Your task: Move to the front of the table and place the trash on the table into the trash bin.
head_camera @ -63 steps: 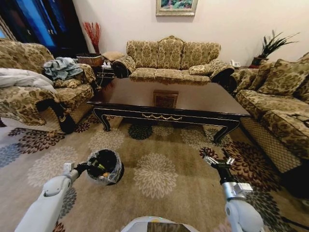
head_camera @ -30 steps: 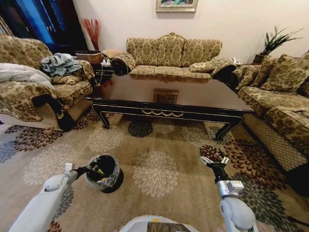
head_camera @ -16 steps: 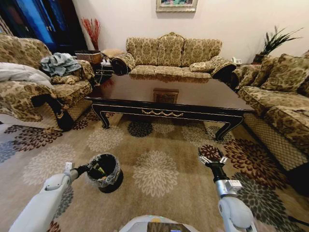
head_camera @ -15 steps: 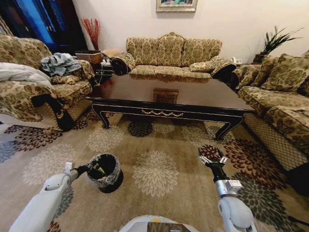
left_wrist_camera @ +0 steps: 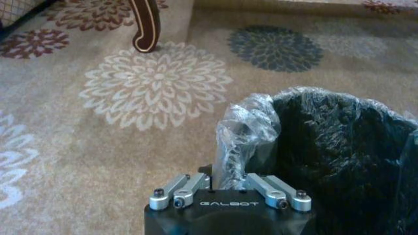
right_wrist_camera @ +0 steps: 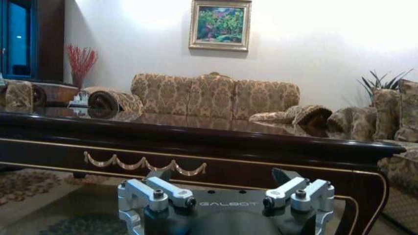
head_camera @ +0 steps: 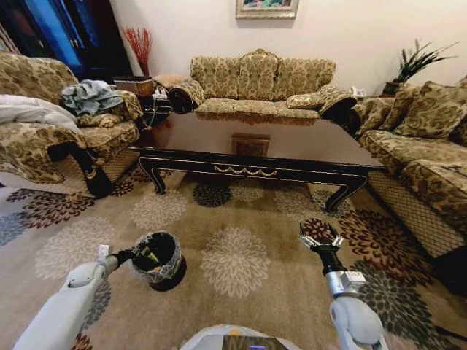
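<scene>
Two things worry me most as I stand back from the large, low, glossy dark-brown wooden worktop (head_camera: 292, 149): my hold on the bin, and my free arm's path. My left gripper (head_camera: 133, 255) has its fingers (left_wrist_camera: 189, 183) drawn narrow on the rim of the small round black trash bin lined with crinkly translucent plastic (head_camera: 159, 259). From the left wrist view, much of what I pinch looks like bunched liner (left_wrist_camera: 245, 132) rather than hard rim. If that is so, the plastic could slide or tear and the bin could sag, tip, or drop. The bin sits low over the beige floral carpet (head_camera: 233, 219), off to my left and well apart from the worktop. A few coloured pieces of trash (head_camera: 151, 257) show inside it, so a tilt could spill them back onto the carpet. The bin's base could also catch on the carpet and twist out of my grip. My right gripper (head_camera: 321, 239) hangs ahead of me with its fingers (right_wrist_camera: 171, 191) spread wide and holding nothing, level with the gold-trimmed apron (right_wrist_camera: 144, 161). A careless advance could drive those fingers into the apron or the curved table leg (head_camera: 337, 197). On my left side, another curved leg (left_wrist_camera: 145, 24) stands near enough that a swinging bin might knock against it.
</scene>
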Available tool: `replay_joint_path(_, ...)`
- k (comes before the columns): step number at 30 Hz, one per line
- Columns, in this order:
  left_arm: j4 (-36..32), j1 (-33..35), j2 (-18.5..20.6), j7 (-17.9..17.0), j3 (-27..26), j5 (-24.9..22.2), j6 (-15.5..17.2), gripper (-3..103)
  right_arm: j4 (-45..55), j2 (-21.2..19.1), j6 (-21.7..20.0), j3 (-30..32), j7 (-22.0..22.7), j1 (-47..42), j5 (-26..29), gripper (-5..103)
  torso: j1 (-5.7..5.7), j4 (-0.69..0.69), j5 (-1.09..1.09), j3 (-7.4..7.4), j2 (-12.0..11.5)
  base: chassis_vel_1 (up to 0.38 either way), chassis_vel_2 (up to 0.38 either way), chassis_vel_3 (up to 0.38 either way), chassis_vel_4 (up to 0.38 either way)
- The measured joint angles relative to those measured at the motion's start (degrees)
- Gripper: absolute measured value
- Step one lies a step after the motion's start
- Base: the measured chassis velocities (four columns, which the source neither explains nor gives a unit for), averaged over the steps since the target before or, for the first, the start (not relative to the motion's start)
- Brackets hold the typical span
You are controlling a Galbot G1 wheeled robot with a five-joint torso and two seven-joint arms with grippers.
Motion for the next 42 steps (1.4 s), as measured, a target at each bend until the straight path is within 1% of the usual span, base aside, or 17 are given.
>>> replay_joint_path(42, -0.04, 0.01, -0.02, -0.05, -0.01, 0.05, 0.09, 19, 0.04, 0.0, 0.01, 0.01, -0.02, -0.01, 0.05, 100, 0.07, 0.0, 0.0, 0.13, 0.19, 0.0, 0.0, 0.0, 0.0)
